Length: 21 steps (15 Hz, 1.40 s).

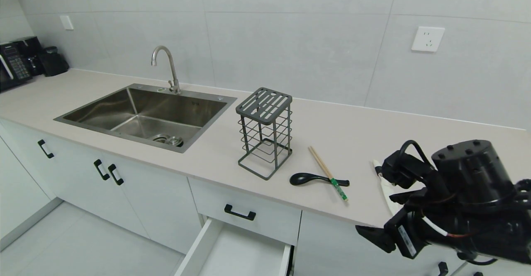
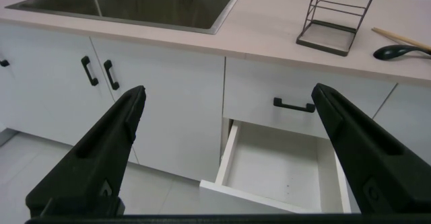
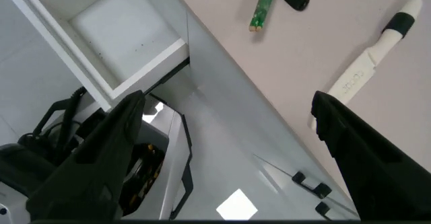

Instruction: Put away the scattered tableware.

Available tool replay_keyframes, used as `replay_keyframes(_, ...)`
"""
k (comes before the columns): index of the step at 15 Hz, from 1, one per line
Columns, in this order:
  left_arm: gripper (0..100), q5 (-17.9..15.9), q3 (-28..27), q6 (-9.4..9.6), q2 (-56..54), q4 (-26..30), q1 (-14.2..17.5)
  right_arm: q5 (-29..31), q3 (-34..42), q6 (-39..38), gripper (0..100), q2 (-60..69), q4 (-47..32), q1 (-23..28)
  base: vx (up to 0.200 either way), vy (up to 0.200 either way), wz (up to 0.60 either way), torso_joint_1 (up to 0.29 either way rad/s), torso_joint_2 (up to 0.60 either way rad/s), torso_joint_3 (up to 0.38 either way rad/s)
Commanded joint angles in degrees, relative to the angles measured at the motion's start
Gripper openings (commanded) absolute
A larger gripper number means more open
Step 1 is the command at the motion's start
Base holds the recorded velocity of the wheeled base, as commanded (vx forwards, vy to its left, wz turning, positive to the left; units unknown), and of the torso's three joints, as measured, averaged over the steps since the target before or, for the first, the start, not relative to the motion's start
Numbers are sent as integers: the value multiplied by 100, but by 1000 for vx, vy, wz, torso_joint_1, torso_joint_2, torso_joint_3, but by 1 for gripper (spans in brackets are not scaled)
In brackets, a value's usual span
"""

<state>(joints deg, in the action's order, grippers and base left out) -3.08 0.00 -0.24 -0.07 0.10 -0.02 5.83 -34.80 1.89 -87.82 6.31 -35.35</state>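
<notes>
On counter beside rack (image 1: 264, 133), 2 chopsticks (image 1: 321, 162) cross black spoon (image 1: 305, 179); white utensil (image 3: 363, 69) near right gripper (image 3: 227, 99), fingers wide apart, empty. Left gripper (image 2: 227, 89) likewise spread wide, empty, facing open drawer (image 2: 283, 163).

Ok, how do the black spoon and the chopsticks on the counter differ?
The spoon is black all over; the chopsticks are pale wood with green near one end. The spoon is short with a rounded bowl; the chopsticks are long, thin and straight. The spoon lies flat on the counter; the chopsticks cross over its handle. Both lie to the right of the wire rack.
</notes>
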Motion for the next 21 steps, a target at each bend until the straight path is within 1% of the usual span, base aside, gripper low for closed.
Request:
replay_keyframes(1, 100, 1, 0, -2, 7, -1, -6, 24, -387, -66, 100, -526, 1, -183, 0, 0, 0, 0, 0, 0)
replay_keyframes(3, 100, 1, 0, -2, 7, -1, 2, 138, -659, -294, 100, -824, 45, -262, 0, 0, 0, 0, 0, 0)
replay_keyframes(4, 100, 1, 0, -2, 7, -1, 2, 367, -888, -497, 100, -1114, 160, -279, 0, 0, 0, 0, 0, 0)
replay_keyframes(6, 100, 1, 0, -2, 7, -1, 2, 463, -1222, -778, 100, -1448, 160, -279, 0, 0, 0, 0, 0, 0)
replay_keyframes(8, 100, 1, 0, -2, 7, -1, -6, 534, -1371, -918, 100, -1686, 160, -270, 0, 0, 0, 0, 0, 0)
replay_keyframes(12, 100, 1, 0, -2, 7, -1, 2, 542, -1793, -1507, 100, -2301, 195, -270, 0, 0, 0, 0, 0, 0)
replay_keyframes(14, 100, 1, 0, -2, 7, -1, -6, 551, -1811, -1604, 100, -2389, 195, -253, 0, 0, 0, 0, 0, 0)
replay_keyframes(15, 100, 1, 0, -2, 7, -1, -6, 639, -1784, -1815, 100, -2406, 177, -226, 0, 0, 0, 0, 0, 0)
replay_keyframes(16, 100, 1, 0, -2, 7, -1, -6, 867, -1793, -1912, 100, -2406, 160, -165, 0, 0, 0, 0, 0, 0)
replay_keyframes(19, 100, 1, 0, -2, 7, -10, -6, 982, -1811, -1920, 100, -2485, 160, 64, 0, 0, 0, 0, 0, 0)
replay_keyframes(21, 100, 1, 0, -2, 7, -1, 2, 991, -1819, -1920, 100, -2582, 168, 108, 0, 0, 0, 0, 0, 0)
